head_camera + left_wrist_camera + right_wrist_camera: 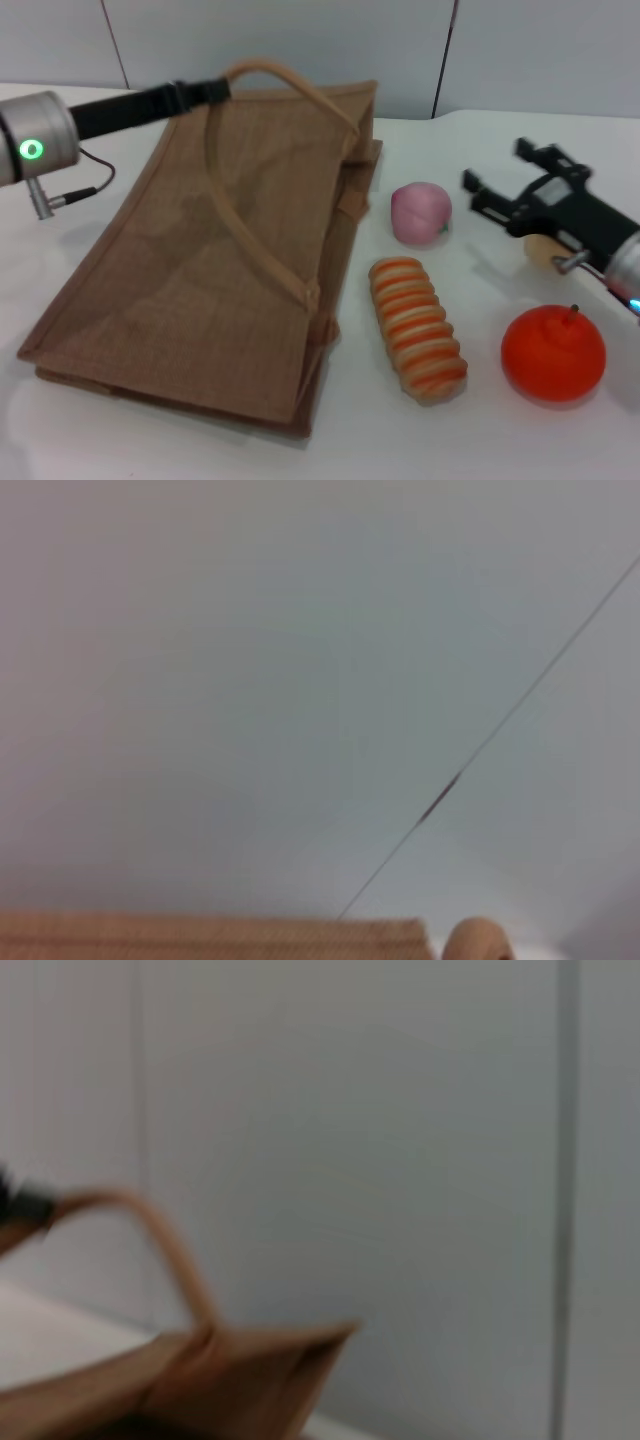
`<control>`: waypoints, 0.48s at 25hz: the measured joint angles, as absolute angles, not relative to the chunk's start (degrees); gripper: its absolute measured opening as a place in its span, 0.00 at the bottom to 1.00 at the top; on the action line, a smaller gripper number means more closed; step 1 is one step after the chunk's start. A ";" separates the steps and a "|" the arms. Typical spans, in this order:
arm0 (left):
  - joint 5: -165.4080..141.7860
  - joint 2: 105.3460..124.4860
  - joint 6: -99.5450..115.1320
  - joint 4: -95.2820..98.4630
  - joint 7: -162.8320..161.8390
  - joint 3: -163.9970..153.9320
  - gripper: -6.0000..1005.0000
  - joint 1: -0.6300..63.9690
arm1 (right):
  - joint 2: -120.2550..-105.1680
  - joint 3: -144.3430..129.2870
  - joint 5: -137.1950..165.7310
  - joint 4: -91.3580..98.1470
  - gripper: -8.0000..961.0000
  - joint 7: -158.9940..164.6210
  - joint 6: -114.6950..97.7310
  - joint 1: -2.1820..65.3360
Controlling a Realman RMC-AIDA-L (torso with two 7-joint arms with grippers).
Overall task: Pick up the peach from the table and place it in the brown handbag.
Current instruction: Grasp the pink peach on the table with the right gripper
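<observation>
The pink peach sits on the white table, just right of the brown handbag. The handbag lies flat, and one tan loop handle is raised. My left gripper is shut on that handle at the bag's far edge and holds it up. In the right wrist view the bag and the left gripper on the raised handle also show. My right gripper is open and empty, hovering a little to the right of the peach. The left wrist view shows only the bag's edge and the wall.
An orange-and-cream striped bread roll lies in front of the peach. A bright orange fruit with a stem sits at the front right. A pale beige fruit is partly hidden under my right gripper. A grey wall stands behind the table.
</observation>
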State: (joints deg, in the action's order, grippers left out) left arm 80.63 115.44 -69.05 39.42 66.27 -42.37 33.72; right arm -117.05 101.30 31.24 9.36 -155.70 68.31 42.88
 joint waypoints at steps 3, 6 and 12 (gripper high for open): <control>83.23 115.00 -73.53 36.11 70.79 -37.09 0.13 33.95 | -117.27 101.30 34.59 9.36 0.82 -155.38 65.02 44.95; 84.86 114.35 -77.14 33.28 74.41 -34.09 0.13 34.17 | -117.39 101.30 36.51 9.50 0.82 -155.36 62.99 46.45; 87.20 113.57 -80.24 30.09 78.49 -33.06 0.13 34.69 | -117.50 101.40 42.47 9.39 0.81 -154.40 58.30 49.15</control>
